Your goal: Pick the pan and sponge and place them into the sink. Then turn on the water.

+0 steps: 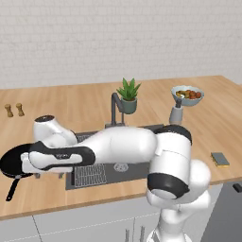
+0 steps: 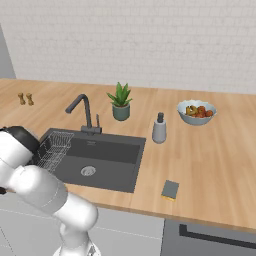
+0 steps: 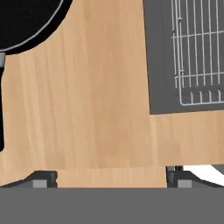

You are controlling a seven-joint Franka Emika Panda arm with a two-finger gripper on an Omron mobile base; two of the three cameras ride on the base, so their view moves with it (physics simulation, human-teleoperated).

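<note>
The black pan point(image 1: 13, 163) lies on the counter left of the sink point(image 1: 127, 171), its long handle point(image 1: 12, 189) pointing toward the front edge. My gripper point(image 1: 49, 176) hovers low over the wood between pan and basin, open and empty. In the hand view the pan point(image 3: 26, 19) fills the upper left corner, its handle point(image 3: 1, 105) runs down the left edge, and the gripper point(image 3: 109, 178) has its tips spread wide over bare counter. The sponge point(image 1: 220, 159) point(image 2: 170, 190) lies right of the sink point(image 2: 107, 167), near the front edge. The faucet point(image 2: 82, 111) stands behind the basin.
A wire rack point(image 2: 52, 149) point(image 3: 197, 52) sits in the basin's left part. Behind the sink stand a potted plant point(image 1: 128, 97), a soap dispenser point(image 1: 176, 113) and a fruit bowl point(image 1: 187, 94). Two small shakers point(image 1: 14, 110) stand far left.
</note>
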